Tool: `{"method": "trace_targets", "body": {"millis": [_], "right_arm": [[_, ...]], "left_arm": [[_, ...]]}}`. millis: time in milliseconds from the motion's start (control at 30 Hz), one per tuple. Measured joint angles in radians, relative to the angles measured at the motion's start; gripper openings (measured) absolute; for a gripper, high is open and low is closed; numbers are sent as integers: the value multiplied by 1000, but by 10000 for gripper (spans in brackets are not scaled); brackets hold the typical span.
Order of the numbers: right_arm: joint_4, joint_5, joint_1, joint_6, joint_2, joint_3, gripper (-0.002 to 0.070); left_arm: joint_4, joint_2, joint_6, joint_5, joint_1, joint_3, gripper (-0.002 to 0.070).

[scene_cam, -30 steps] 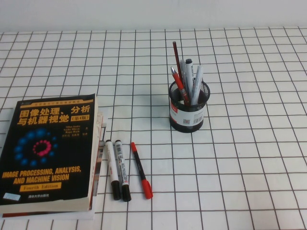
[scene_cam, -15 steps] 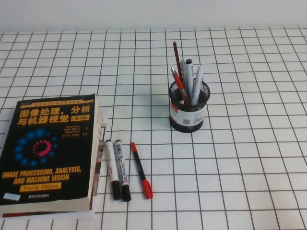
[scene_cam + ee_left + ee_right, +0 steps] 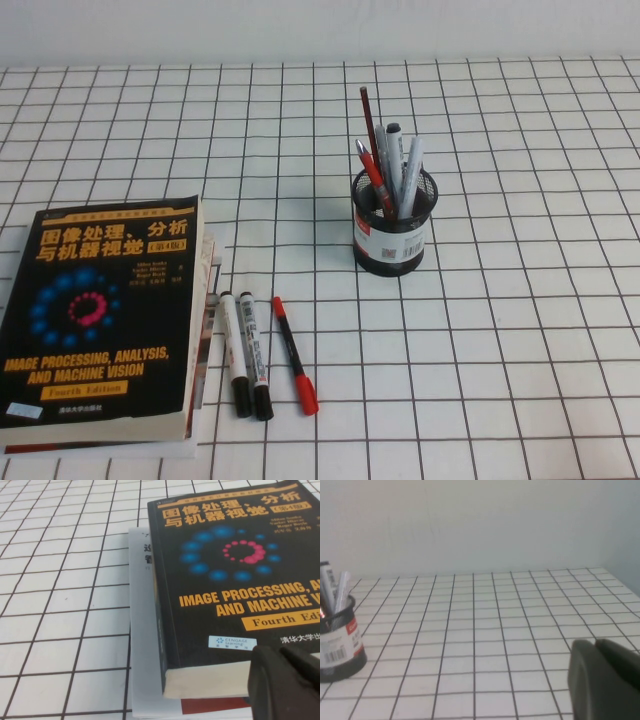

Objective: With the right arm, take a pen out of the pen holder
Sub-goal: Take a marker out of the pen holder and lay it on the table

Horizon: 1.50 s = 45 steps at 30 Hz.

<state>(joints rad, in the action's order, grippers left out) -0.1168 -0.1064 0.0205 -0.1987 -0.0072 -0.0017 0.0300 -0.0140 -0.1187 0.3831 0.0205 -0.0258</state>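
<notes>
A black mesh pen holder (image 3: pixel 393 225) stands right of the table's middle, holding a thin dark red pencil (image 3: pixel 368 115), a red pen (image 3: pixel 374 178) and grey markers (image 3: pixel 396 160). In the right wrist view the holder (image 3: pixel 339 639) sits far off to one side. My right gripper (image 3: pixel 595 645) hangs shut and empty over bare grid cloth, well away from it. Over the near edge of the black book (image 3: pixel 235 575), my left gripper (image 3: pixel 280 652) is shut with nothing in it. Neither arm shows in the high view.
A black textbook (image 3: pixel 100 315) lies on other books at the front left. Beside it lie two black-capped white markers (image 3: pixel 247 352) and a red pen (image 3: pixel 295 355). A white wall (image 3: pixel 470 525) closes the table's far side.
</notes>
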Motion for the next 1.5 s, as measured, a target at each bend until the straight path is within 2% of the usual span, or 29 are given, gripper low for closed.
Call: {"method": "trace_targets", "body": {"millis": [100, 200, 567, 1500], "right_arm": [[274, -35, 0, 318, 0, 4, -15], [363, -50, 0, 463, -1, 22, -15], [268, -235, 0, 389, -2, 28, -15], [276, -235, 0, 383, -2, 28, -15]], "left_arm": [[0, 0, 0, 0, 0, 0, -4], [0, 0, 0, 0, 0, 0, -4], [0, 0, 0, 0, 0, 0, -4], [0, 0, 0, 0, 0, 0, -4]]}}
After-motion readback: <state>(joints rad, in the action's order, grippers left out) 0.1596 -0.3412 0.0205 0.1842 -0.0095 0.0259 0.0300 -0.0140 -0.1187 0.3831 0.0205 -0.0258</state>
